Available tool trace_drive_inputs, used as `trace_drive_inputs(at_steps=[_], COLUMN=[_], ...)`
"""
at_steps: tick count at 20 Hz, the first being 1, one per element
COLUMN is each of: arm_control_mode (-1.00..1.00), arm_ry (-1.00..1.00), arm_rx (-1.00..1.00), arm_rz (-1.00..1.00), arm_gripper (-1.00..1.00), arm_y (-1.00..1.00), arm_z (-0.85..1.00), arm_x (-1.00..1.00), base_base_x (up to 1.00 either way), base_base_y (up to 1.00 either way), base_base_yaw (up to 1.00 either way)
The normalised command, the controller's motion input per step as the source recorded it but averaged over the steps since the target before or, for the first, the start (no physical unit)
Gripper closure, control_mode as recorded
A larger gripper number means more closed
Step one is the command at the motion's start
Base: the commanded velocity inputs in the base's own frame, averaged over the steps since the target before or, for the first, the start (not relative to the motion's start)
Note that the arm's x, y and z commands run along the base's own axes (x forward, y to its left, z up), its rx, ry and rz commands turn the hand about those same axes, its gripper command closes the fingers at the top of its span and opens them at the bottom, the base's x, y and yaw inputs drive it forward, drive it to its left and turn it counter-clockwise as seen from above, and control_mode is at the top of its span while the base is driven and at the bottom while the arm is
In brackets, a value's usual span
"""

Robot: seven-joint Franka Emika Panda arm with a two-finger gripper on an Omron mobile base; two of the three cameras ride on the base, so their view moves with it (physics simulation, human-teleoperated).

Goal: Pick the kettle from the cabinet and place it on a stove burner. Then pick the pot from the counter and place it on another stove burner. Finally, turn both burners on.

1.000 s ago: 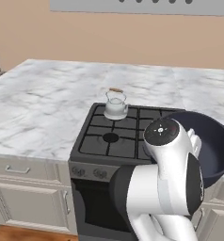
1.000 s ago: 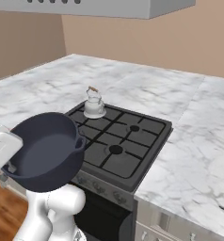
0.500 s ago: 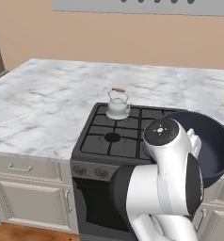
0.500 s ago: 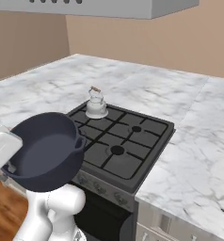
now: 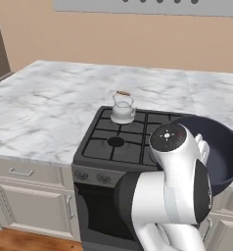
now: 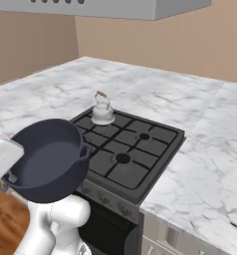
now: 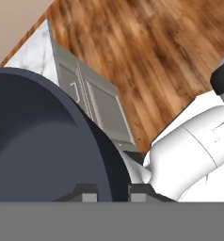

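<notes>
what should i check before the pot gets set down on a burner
1. Pot held: ok. In the hand view the jaws sit either side of its rim, and it hangs in the air at the stove's front, clear of the grates.
2. Kettle already on a burner: ok, upright on the back left ring.
3. Free burner for the pot: ok, the front left burner and both right-hand rings are bare.
4. Room beside the kettle: cannot tell, the pot is broad and may crowd the neighbouring ring.
5. Pot level: not ok, it tilts in the right base view.
6. Knobs position: cannot tell, too small.
</notes>
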Motion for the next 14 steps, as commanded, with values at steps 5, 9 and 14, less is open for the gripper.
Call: trace_drive_inputs(at_steps=[5, 9, 14], arm_control_mode=[1.00, 1.00, 1.00], arm_ry=[0.00, 0.00, 0.00], arm_rx=[0.00, 0.00, 0.00], arm_rz=[0.00, 0.00, 0.00], arm_gripper=[1.00, 1.00, 1.00], arm_y=[0.00, 0.00, 0.00], arm_z=[0.00, 0.00, 0.00], arm_x=[0.00, 0.00, 0.00], base_base_x=[0.00, 0.14, 0.15], base_base_y=[-0.26, 0.00, 0.00], base_base_yaw=[0.00, 0.01, 0.00])
